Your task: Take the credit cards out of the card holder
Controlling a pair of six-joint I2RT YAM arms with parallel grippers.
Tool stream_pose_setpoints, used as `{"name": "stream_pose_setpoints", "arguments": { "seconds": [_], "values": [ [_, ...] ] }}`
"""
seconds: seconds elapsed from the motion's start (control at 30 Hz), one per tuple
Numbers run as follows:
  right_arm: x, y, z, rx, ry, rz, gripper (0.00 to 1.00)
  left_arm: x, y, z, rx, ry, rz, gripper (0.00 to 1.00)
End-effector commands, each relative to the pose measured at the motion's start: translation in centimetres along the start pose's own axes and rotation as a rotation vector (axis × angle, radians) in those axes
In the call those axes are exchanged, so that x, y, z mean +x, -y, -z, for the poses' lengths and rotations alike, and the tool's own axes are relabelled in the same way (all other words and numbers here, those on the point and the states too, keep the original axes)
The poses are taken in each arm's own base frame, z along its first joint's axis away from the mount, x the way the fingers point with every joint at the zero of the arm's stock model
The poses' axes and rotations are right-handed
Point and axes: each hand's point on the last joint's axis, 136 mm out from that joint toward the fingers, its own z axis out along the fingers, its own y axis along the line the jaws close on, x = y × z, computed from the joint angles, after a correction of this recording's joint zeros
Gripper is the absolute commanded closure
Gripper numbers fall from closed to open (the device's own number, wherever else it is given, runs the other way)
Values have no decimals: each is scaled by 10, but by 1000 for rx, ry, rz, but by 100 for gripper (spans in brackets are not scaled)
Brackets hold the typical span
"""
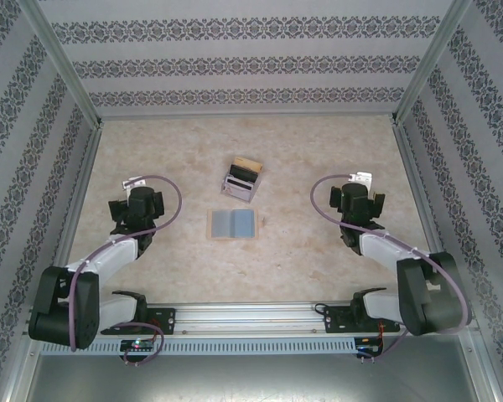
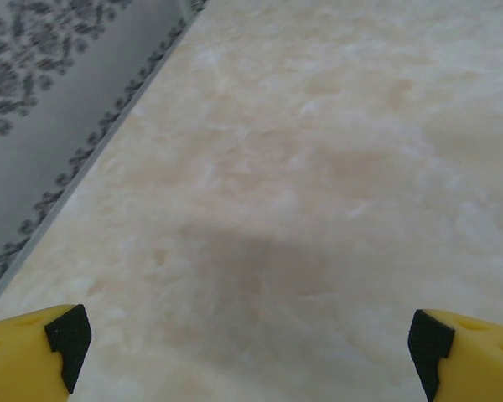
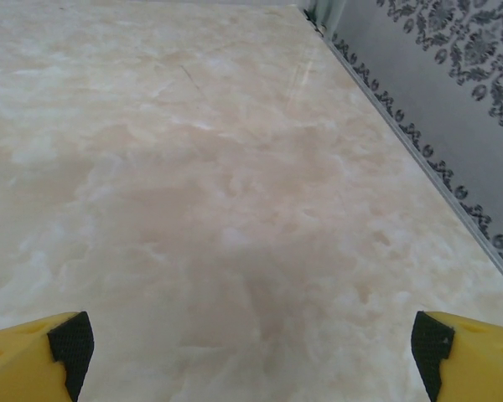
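The card holder, a small greyish box with dark stripes and a tan far edge, stands near the middle of the table. Just in front of it a tan-edged board with two grey-blue panels lies flat on the surface. My left gripper sits well to the left of them and my right gripper well to the right, both apart from the board and holder. In the left wrist view the left gripper is open over bare table. The right gripper in its wrist view is likewise open and empty.
The marbled beige table is fenced by patterned walls: a back wall, a left wall close to the left gripper and a right wall close to the right one. A metal rail runs along the near edge.
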Motion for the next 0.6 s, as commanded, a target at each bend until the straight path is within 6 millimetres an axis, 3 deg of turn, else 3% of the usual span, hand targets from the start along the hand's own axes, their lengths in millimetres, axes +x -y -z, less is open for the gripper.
{"name": "stream_pose_setpoints", "arguments": {
  "seconds": [0.0, 0.33, 0.57],
  "values": [
    [-28, -16, -5, -86, 113, 3, 2, -22, 27, -6, 172, 119, -9, 1],
    [-30, -34, -12, -218, 198, 22, 2, -26, 46, -7, 335, 237, 28, 1],
    [-26, -30, -18, -247, 189, -17, 2, -15, 57, -25, 361, 201, 20, 1]
  ]
}}
